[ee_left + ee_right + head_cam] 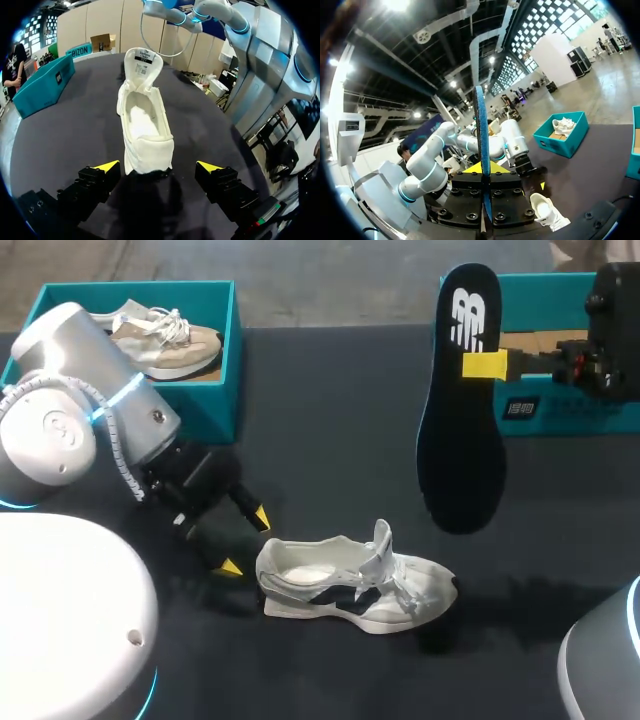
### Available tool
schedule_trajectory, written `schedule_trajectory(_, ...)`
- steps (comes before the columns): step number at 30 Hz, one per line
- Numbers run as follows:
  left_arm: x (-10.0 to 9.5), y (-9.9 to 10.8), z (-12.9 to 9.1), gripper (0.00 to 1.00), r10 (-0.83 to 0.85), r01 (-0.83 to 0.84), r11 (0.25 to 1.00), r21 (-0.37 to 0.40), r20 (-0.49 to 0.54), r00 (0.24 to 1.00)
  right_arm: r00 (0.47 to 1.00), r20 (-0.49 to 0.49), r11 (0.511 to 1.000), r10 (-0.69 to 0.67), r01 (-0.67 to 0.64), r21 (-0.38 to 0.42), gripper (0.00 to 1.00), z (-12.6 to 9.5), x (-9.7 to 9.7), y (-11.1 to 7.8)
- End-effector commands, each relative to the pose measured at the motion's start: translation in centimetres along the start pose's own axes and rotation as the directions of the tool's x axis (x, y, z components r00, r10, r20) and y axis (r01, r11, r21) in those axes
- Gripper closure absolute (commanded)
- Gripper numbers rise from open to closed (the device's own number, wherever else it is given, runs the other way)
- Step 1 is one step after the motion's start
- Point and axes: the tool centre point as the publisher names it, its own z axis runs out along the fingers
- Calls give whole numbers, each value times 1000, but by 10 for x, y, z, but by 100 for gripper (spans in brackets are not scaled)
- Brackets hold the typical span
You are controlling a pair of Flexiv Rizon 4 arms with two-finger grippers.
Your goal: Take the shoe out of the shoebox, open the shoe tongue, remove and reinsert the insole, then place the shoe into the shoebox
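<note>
Head view, lower centre: white low-top sneaker with navy side panels (355, 585) upright on its sole on the dark table (330, 420), toe toward the right, tongue standing up; pale interior exposed.

Left gripper (245, 543) low at the sneaker's heel, fingers spread wide; in the left wrist view the heel sits between the yellow tips with a gap on each side, nothing gripped.

Upper right: right gripper (487, 365) clamped on a long black foam insole (460, 430), held in the air and hanging roughly vertical, clear of the table.

Teal cardboard shoebox (215, 405) at upper left with a beige sneaker (165, 340) inside; second teal shoebox (545, 410) at upper right, behind the insole.
</note>
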Motion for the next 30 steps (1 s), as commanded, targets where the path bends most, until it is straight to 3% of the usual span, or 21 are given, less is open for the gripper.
schedule_trajectory(1,3,-5,-3,0,4,-3,998,-68,10,1000,1000,3,1000,3,-3,2,100,1,0,0)
schedule_trajectory(8,9,-13,-3,0,-18,21,956,-294,13,1000,1000,3,1000,3,-3,2,100,1,0,0)
schedule_trajectory(17,10,-15,-3,0,-42,65,860,-507,57,997,1000,3,1000,3,-3,2,100,1,0,0)
schedule_trajectory(30,11,-23,0,0,-5,67,796,-601,104,995,1000,3,1000,3,-3,2,100,1,0,0)
